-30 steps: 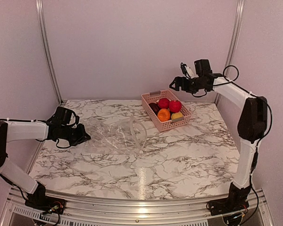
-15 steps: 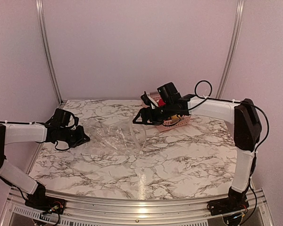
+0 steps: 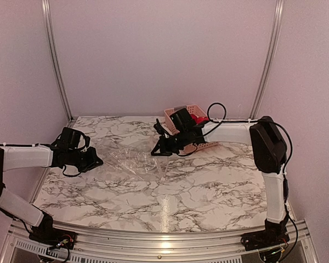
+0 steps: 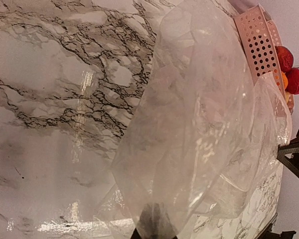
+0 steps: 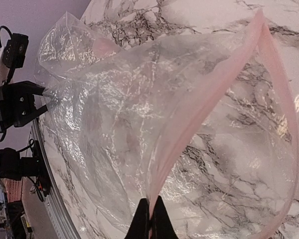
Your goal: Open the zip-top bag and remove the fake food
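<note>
Right gripper [image 3: 156, 152] has swung from the basket [image 3: 208, 145] down to the zip-top bag [image 3: 132, 162] on the table [image 3: 208, 186]; we see it pinching the pink zip strip [image 5: 209, 99]. Left gripper [image 3: 96, 160] pinches the opposite end. Bag clear, crinkled, mouth gaping; fake food [image 3: 197, 118] sits in the basket.

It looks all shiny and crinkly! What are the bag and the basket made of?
The bag looks like thin clear plastic: glossy, wrinkled, the table showing through. The basket looks like stiff pink plastic, matte, with round holes.
</note>
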Robot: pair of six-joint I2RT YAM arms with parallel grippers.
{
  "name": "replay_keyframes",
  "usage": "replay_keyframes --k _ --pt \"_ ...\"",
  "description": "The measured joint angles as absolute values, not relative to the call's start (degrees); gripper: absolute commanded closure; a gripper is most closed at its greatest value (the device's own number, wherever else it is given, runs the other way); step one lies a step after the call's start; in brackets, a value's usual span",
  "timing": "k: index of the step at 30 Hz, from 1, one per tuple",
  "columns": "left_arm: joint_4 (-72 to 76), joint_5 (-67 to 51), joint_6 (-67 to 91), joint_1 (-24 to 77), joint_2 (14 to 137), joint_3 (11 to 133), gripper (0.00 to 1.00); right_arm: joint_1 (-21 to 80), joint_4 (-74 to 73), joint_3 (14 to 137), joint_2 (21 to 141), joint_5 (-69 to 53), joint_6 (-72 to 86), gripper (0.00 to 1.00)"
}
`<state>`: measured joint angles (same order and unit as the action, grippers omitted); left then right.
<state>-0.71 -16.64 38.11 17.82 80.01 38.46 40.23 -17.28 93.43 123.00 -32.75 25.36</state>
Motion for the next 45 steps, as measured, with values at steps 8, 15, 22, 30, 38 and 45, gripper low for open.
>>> replay_keyframes --k 8,15,22,30,38,45 --pt "-2.42 -12.43 37.87 16.51 80.38 38.63 1.00 39.46 -16.51 90.67 122.93 -28.95 24.80 1.00" --pt "-2.37 -11.97 35.97 16.43 89.86 40.97 0.59 39.94 -16.36 90.78 127.13 -24.34 23.18 1.00" --pt "-3.57 -11.53 34.98 15.88 90.89 43.13 0.26 39.97 -17.04 93.23 130.08 -22.00 22.57 0.74" --pt "-10.39 -10.48 32.45 14.55 85.95 49.23 0.01 39.86 -19.16 92.66 125.67 -19.86 22.33 0.31" --pt "-20.27 -8.60 27.99 13.41 81.95 62.65 0.01 36.95 -18.90 90.85 109.25 -19.22 22.48 0.01" --pt "-26.28 -7.38 24.84 13.13 81.95 74.48 0.01 31.99 -15.79 84.99 97.73 -20.43 22.00 0.01"
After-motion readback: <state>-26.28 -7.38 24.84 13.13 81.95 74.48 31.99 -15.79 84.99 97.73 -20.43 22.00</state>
